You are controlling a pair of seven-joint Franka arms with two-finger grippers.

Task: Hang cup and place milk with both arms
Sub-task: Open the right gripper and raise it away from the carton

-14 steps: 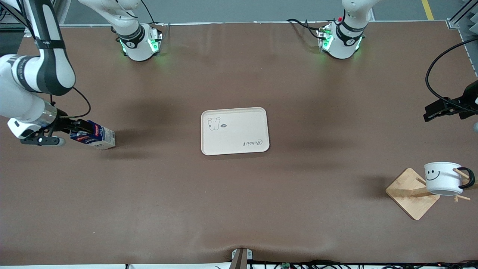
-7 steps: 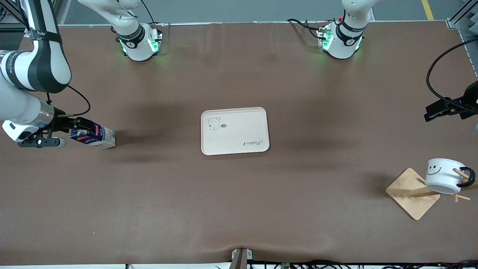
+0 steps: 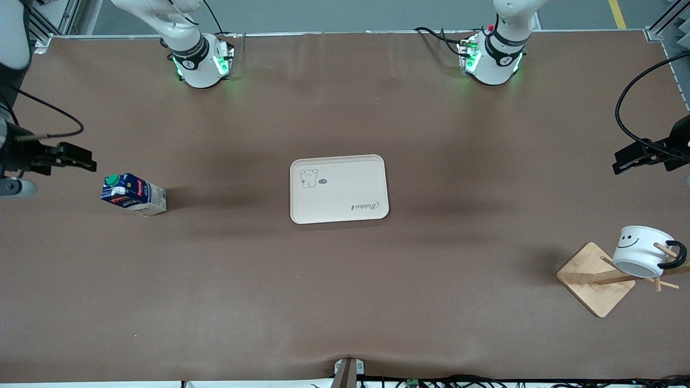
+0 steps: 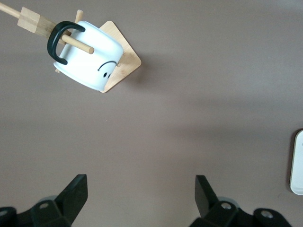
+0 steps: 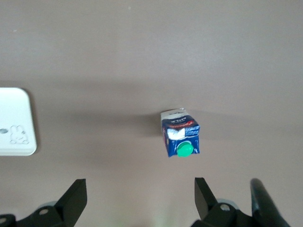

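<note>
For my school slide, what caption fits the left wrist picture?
Smiley mug hanging on the wooden rack, open left gripper above bare table.

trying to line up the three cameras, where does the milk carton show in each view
Front view: the milk stands on the table toward the right arm's end, beside the tray.
Left wrist view: not in it.
Right wrist view: near the middle, green cap showing.
Shared landmark: the tray.
</note>
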